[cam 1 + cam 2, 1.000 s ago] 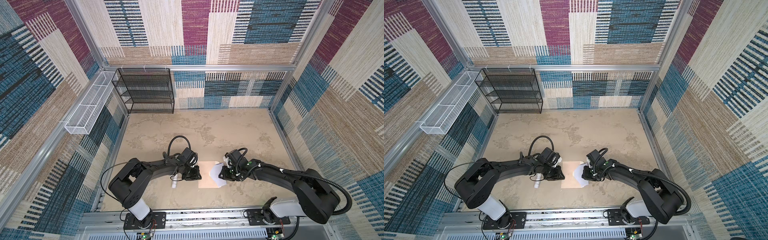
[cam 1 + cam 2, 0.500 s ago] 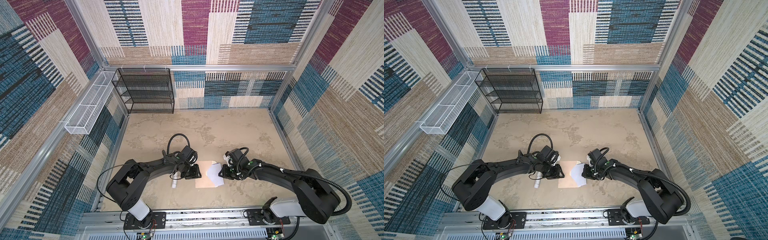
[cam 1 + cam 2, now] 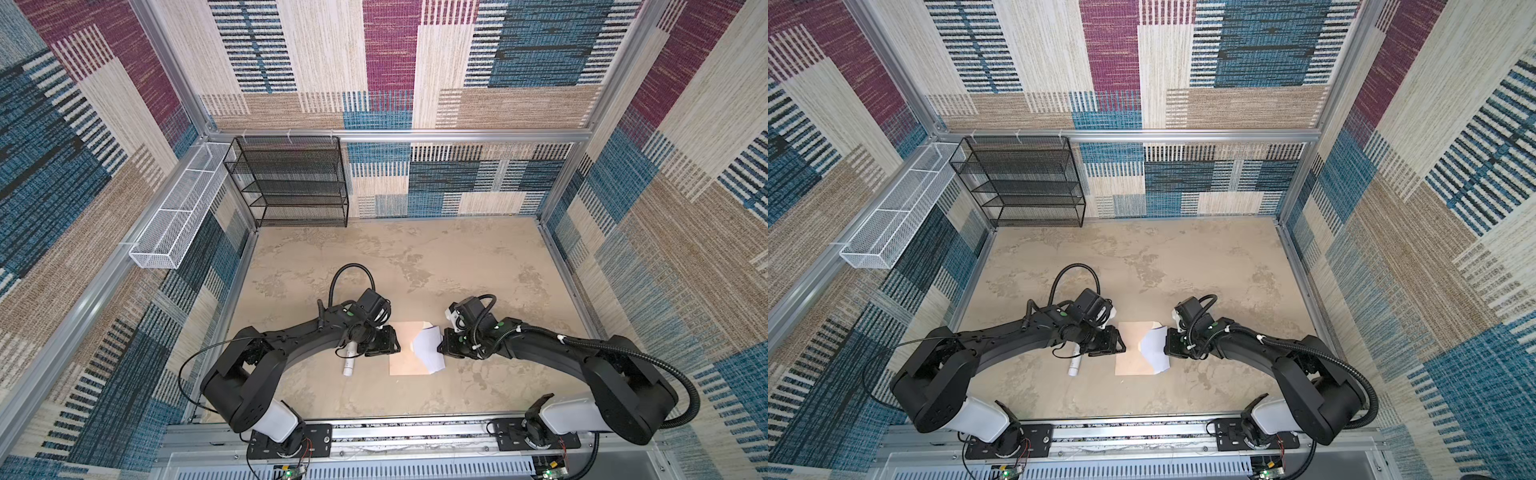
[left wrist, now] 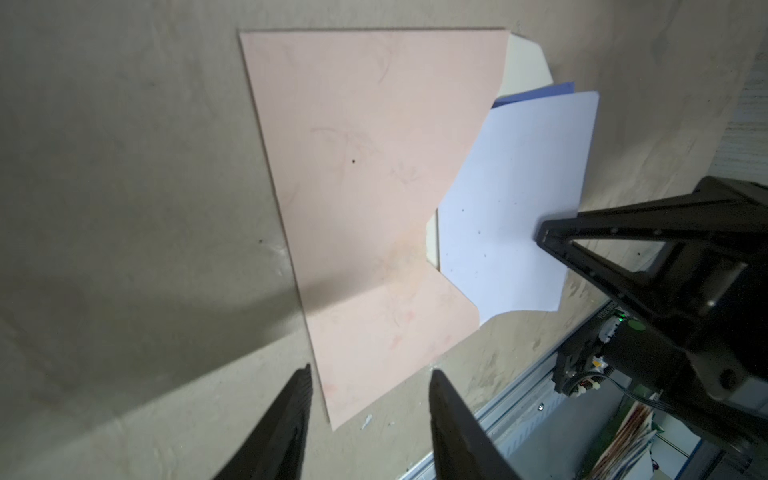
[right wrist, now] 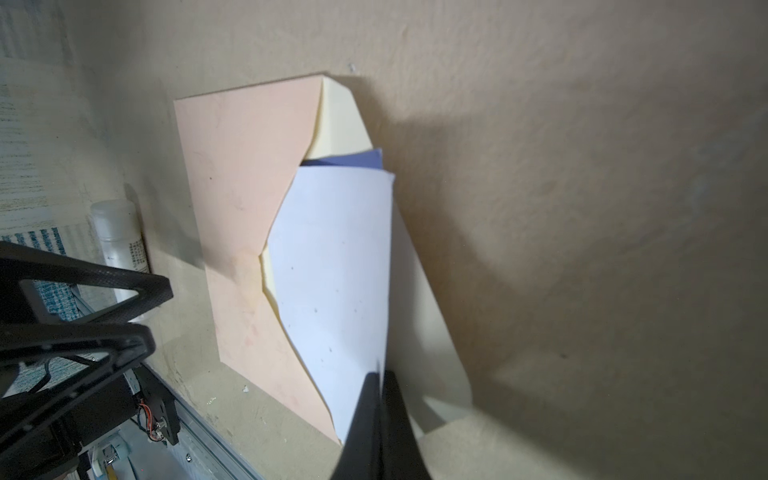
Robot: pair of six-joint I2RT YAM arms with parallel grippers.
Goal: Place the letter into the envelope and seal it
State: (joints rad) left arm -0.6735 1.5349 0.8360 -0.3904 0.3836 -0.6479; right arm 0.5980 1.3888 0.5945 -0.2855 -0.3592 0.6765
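Now the left gripper (image 4: 368, 374) has let go. Its jaws stand apart with the near corner of the envelope (image 4: 365, 166) lying in the gap between them, touching neither finger as far as the left wrist view shows; a second ago they sat narrower at that edge. The right gripper (image 5: 380, 374) went the other way, its jaws now pressed together on the outer edge of the letter (image 5: 332, 270), white back up. The letter is about half in: the end away from the right jaws is tucked under the V cut of the pink front panel, and the rest sticks out toward those jaws over the open cream flap (image 5: 424, 311), skewed to the pocket. There is a blue sliver at its far corner, fold or border, can't tell. In both top views sheet and envelope look to have slid a bit toward the left jaws since a second back. The white tube (image 3: 348, 365) lies behind the left jaws, apart from them. Judgement: insertion is underway but not finished. With the left hold gone, a push from the right may shove the envelope along the table (image 3: 415, 266) instead of seating the sheet. The flap is not yet closed, so sealing is still to do.
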